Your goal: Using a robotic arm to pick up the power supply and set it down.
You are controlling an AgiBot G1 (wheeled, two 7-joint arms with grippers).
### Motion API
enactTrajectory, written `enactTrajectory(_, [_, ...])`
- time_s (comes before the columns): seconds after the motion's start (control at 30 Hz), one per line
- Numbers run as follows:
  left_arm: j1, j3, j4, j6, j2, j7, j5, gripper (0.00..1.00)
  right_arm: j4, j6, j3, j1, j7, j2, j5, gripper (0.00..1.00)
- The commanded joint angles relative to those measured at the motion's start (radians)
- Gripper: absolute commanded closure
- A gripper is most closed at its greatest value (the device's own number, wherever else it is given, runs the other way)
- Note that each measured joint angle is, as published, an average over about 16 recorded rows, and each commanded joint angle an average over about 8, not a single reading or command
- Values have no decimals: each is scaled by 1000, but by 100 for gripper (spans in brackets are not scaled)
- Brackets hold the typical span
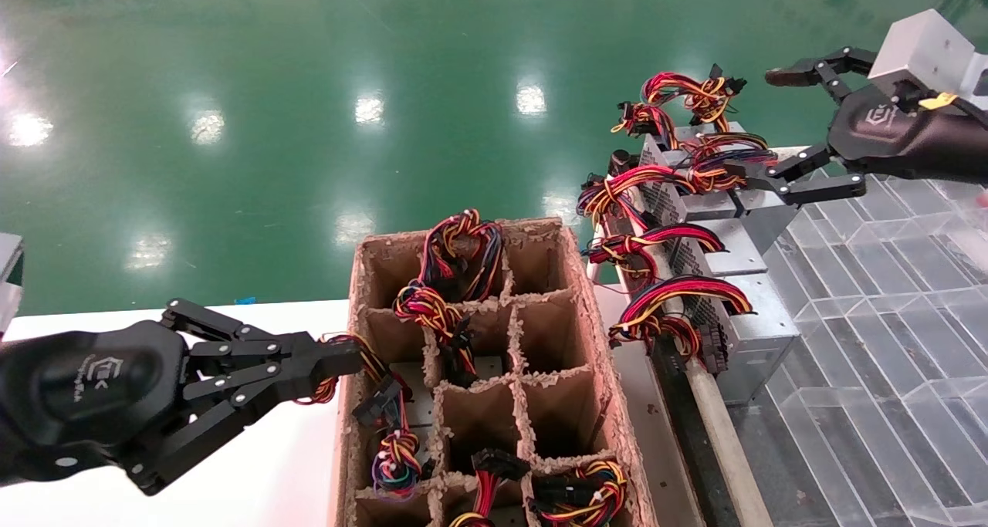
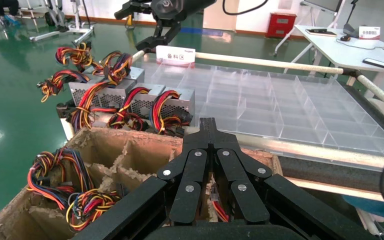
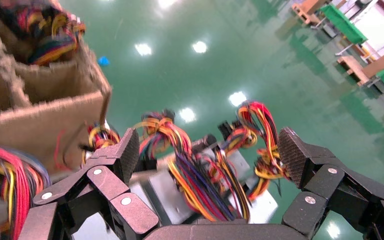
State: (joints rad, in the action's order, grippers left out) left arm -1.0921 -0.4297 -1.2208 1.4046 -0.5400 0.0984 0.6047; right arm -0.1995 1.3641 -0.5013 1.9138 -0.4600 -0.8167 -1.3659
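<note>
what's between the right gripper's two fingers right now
In the right wrist view, the open right gripper straddles the wire bundle of a power supply; neither finger visibly touches it.

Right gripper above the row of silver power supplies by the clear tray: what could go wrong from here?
1. The open black right gripper straddles the looped red-yellow wire bundle of the far silver-grey sheet-metal power supply; closing may catch wires rather than the case.
2. The supplies stand packed in a row at the clear plastic divider tray's edge; lifting one may drag a neighbour.
3. The shut left gripper sits beside wires at the brown cardboard divider box; it may snag.
</note>
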Motion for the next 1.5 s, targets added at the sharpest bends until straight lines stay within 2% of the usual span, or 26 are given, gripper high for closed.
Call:
enactTrajectory(0.03, [0,0,0,0,0,0,0,100,-39,2,9,-32,25,6,24,0])
enactTrajectory(0.33, [0,0,0,0,0,0,0,100,-224,25,46,-175,136,42,132,0])
enactTrajectory(0.6, [0,0,0,0,0,0,0,0,-387,45,80,-301,233,73,228,0])
enactTrajectory(1.5, [0,0,0,0,0,0,0,0,-941,114,192,-728,562,178,551,0])
